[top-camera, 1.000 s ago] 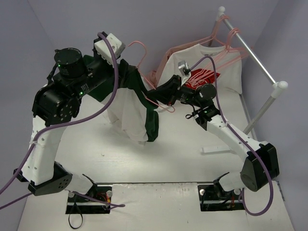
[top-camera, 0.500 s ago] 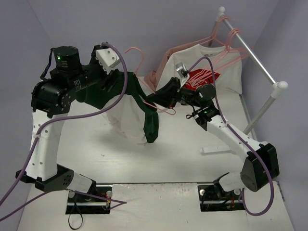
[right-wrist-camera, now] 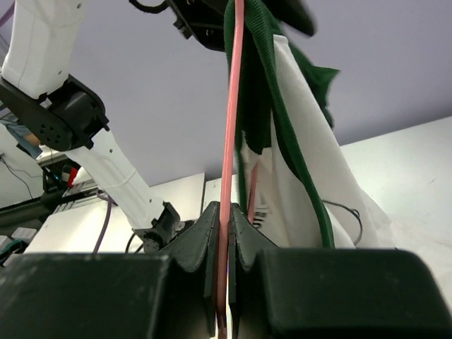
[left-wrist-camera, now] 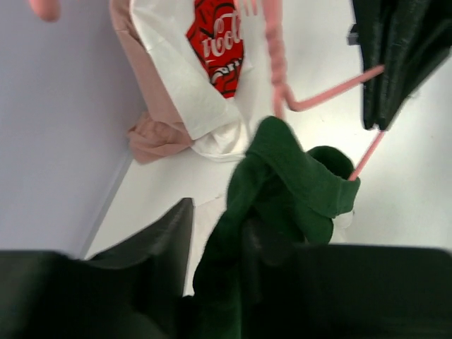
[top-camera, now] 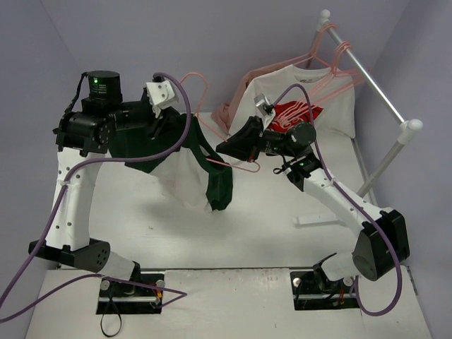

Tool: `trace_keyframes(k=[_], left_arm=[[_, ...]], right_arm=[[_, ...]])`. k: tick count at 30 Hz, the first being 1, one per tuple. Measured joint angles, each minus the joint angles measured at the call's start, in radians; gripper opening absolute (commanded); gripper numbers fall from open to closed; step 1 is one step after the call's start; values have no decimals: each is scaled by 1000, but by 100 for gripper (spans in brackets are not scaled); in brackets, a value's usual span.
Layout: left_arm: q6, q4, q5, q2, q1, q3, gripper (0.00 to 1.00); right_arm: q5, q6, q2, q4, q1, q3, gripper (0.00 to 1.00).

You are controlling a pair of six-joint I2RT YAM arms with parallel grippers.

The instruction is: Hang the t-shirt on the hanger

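Top external view: the shirt [top-camera: 189, 166] hangs clear of the tabletop [top-camera: 282, 233], at about 10 o'clock from its middle, raised so that its body drops freely. The left fingers [left-wrist-camera: 159, 244] are closed on bunched green fabric, keeping it high. At the shirt's 3 o'clock, the right fingers [right-wrist-camera: 194, 244] pinch the hanger [right-wrist-camera: 232, 106] by its thin bar, steadying it with one end tucked into the green fabric. The far shoulder probably needs working over next.
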Motion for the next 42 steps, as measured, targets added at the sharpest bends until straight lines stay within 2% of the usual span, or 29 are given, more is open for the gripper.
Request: trace_keyframes(k=[2, 9, 10, 13, 14, 16, 18, 24, 29, 35, 42], left_arm=[[16, -14, 35, -2, 5, -16, 0], [77, -48, 86, -43, 6, -77, 0], [83, -48, 84, -53, 6, -87, 0], [97, -50, 56, -83, 6, -112, 0], [100, -53, 40, -94, 6, -121, 0], [104, -56, -4, -117, 6, -135, 0], [107, -54, -50, -140, 6, -150, 0], [112, -50, -181, -218, 5, -214, 0], [109, -44, -267, -286, -4, -273, 0], [99, -30, -311, -349, -10, -326, 0], [82, -23, -336, -371, -10, -338, 0]], right_arm=[[-2, 4, 3, -10, -3, 0, 0], [-27, -5, 22, -42, -17, 0, 1], [-30, -10, 22, -44, -17, 0, 5], [-25, -39, 22, -76, -19, 1, 28], [-14, -52, 22, -92, -20, 4, 43], [12, -72, 22, -129, -34, 13, 53], [36, -86, 19, -173, -54, 21, 58], [176, -112, -2, -350, -114, 47, 59], [310, -103, -46, -463, -99, 41, 58], [465, -63, -109, -507, 29, -40, 56], [564, 12, -36, -521, 180, -64, 54]])
